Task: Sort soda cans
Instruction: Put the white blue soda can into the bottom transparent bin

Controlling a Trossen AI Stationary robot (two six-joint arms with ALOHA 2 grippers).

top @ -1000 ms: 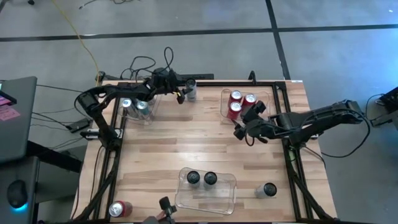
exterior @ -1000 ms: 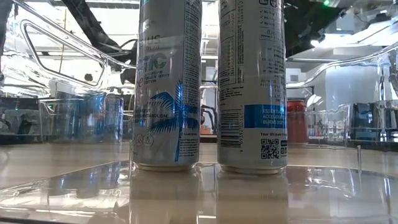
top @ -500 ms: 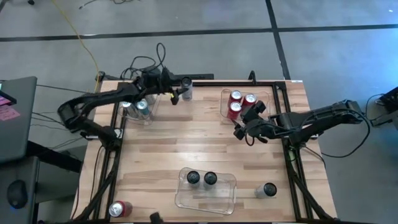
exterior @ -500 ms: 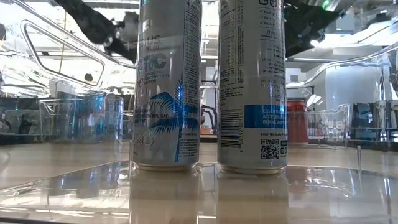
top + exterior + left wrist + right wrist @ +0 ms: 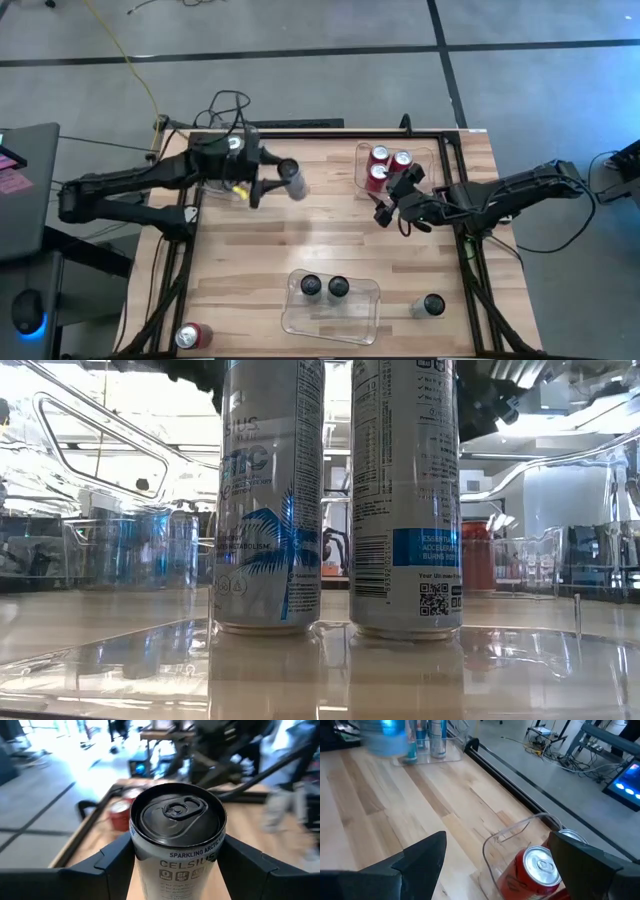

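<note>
My left gripper is shut on a silver-white soda can with a dark top, raised above the table's far left part. My right gripper stands open beside a clear bin that holds three red cans. One red can shows ahead of its spread fingers. Two dark-topped silver-blue cans stand upright on their bases in a clear bin at the near edge. They fill the low view. My left gripper pinches the can between its two fingers, one on each opposite side of the body, just under the top rim. The fingers come in about level from the table's left. The can stands upright in the hold, lifted clear of the table.
A clear bin with silver-blue cans sits at the far left, mostly under my left arm in the high view. A loose dark-topped can stands near the right front. A red can stands upright at the near left corner.
My left gripper has risen from the table's far edge and drawn back toward the left and near edges. The can has gone with it, lifted clear of the table from where it stood.
</note>
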